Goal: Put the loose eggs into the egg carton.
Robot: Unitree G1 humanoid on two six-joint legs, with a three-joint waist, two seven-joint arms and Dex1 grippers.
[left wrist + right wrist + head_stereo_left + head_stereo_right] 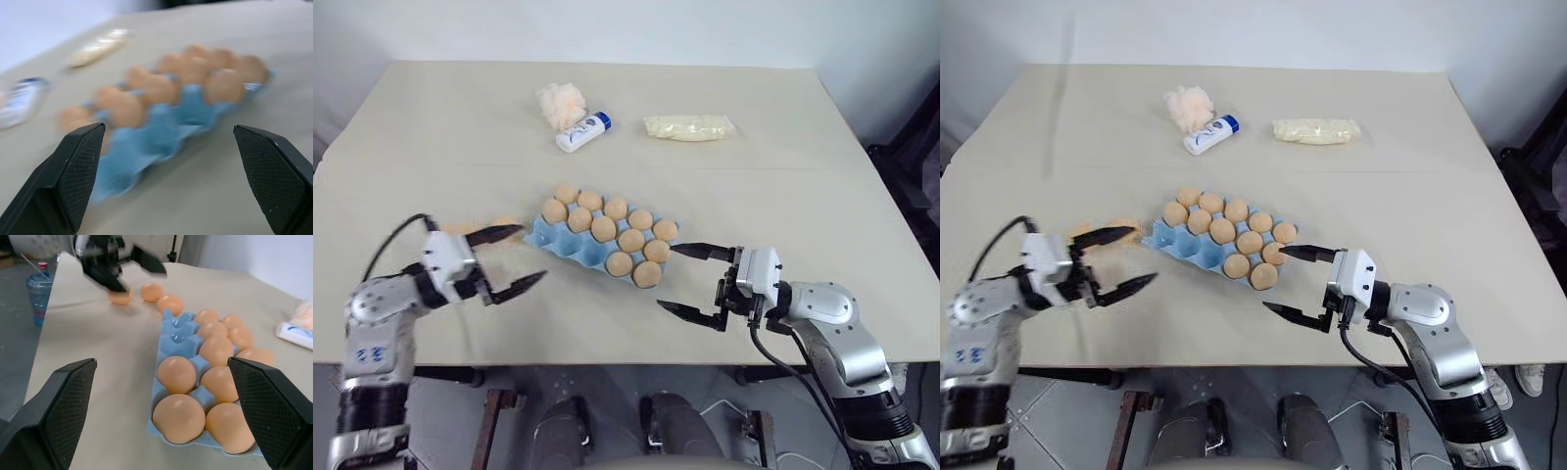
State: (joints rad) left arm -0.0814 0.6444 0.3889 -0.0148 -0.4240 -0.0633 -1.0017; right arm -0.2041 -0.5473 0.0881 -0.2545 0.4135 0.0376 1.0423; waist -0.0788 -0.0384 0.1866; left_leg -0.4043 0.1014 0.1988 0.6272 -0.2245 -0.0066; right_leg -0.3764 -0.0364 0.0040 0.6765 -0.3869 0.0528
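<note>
Carton (570,244) mostly filled, twelve eggs (604,229) seated, three cups bare. Three loose eggs (151,292) left on table (773,186). Left end effector (509,259) and right end effector (691,281) both wide, empty.

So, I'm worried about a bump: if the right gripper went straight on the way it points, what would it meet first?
Probably the egg carton: the open right gripper points at its near end, where eggs sit in cups.
</note>
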